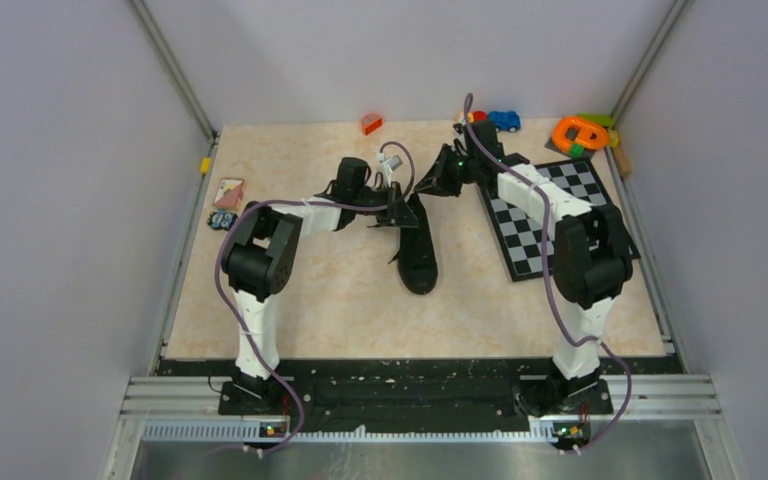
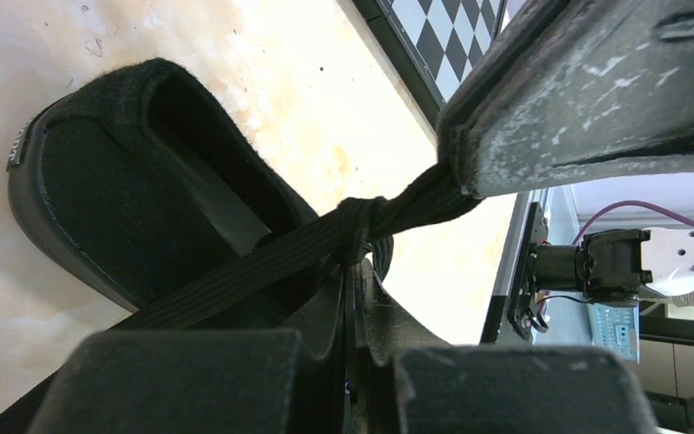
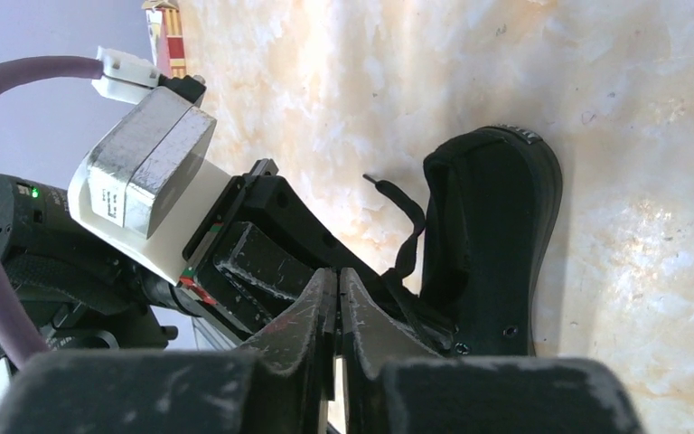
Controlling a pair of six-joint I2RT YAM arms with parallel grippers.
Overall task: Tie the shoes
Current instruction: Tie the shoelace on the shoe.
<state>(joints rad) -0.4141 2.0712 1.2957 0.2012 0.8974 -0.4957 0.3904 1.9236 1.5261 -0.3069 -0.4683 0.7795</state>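
1. Your black sneaker (image 1: 421, 262) lies in the middle of the table (image 1: 310, 300), lengthwise from near edge to far edge, just left of the chessboard (image 1: 522, 242).
2. Your left gripper (image 2: 352, 339) is clenched, its fingers pressed together on a strand of black lace (image 2: 262, 262).
3. Your right gripper (image 3: 336, 303) is clenched too. The left wrist camera shows it pinching the lace's other strand.
4. Between the two grippers sits a knot (image 2: 359, 226), drawn taut over the shoe's opening (a loose lace end (image 3: 402, 212) curls beside the collar).
5. Both grippers meet over the sneaker's far end.
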